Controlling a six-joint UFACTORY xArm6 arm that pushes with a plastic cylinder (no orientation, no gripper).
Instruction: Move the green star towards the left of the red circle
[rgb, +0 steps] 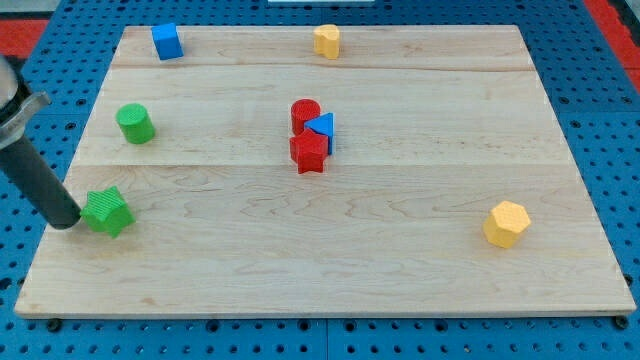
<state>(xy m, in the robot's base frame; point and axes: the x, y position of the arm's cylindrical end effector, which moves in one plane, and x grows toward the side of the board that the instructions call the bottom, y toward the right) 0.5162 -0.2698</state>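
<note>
The green star (107, 212) lies far to the view's left of the red circle (305, 113) and lower, near the surface's (400, 240) left edge; my tip (68, 224) touches its left side. There are no jaws, only a rod; the star looks light, rigid and likely to spin, so I would push its left face squarely, centred.

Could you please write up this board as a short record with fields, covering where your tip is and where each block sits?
my tip: at the green star's left side, apparently touching it
green star: near the view's left edge
red circle: centre, clustered with blue triangle and red star
green cylinder: above the green star
blue cube: top left
yellow blocks: one at top, one at lower right
</note>
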